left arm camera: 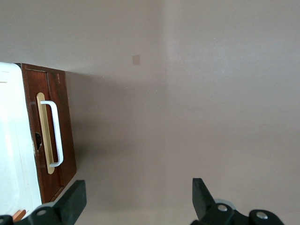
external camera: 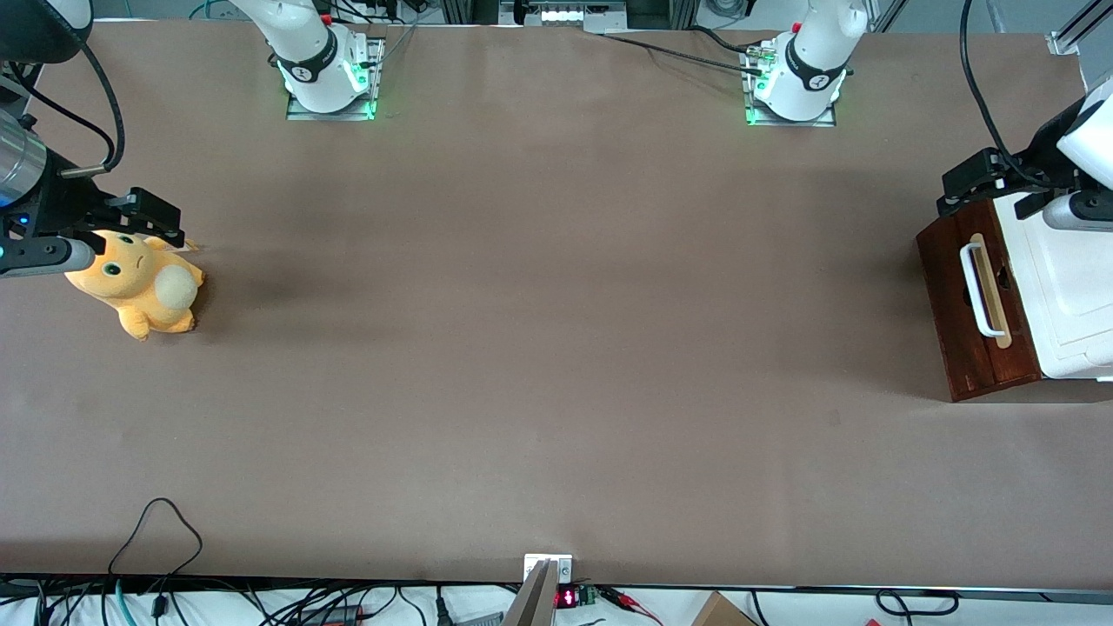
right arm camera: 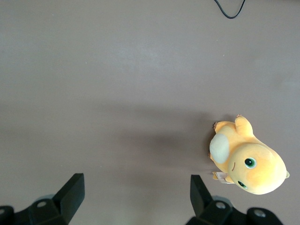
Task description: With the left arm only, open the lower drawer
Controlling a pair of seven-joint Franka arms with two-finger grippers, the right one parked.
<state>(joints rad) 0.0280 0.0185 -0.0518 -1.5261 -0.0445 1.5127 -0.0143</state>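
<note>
The lower drawer (external camera: 955, 335) has a dark reddish-brown front with a white bar handle (external camera: 980, 291) on a pale wood strip. It stands at the working arm's end of the table, its front close against the white cabinet (external camera: 1065, 296). My left gripper (external camera: 965, 193) hovers above the end of the drawer front farther from the front camera. In the left wrist view the gripper (left arm camera: 138, 201) is open wide and empty, with the drawer front (left arm camera: 68, 140) and its handle (left arm camera: 55, 133) beside one of its fingers (left arm camera: 74, 199).
A yellow plush toy (external camera: 139, 283) lies at the parked arm's end of the table and also shows in the right wrist view (right arm camera: 248, 161). A black cable loop (external camera: 156, 526) lies near the table's front edge. Brown table (external camera: 556, 348) spreads in front of the drawer.
</note>
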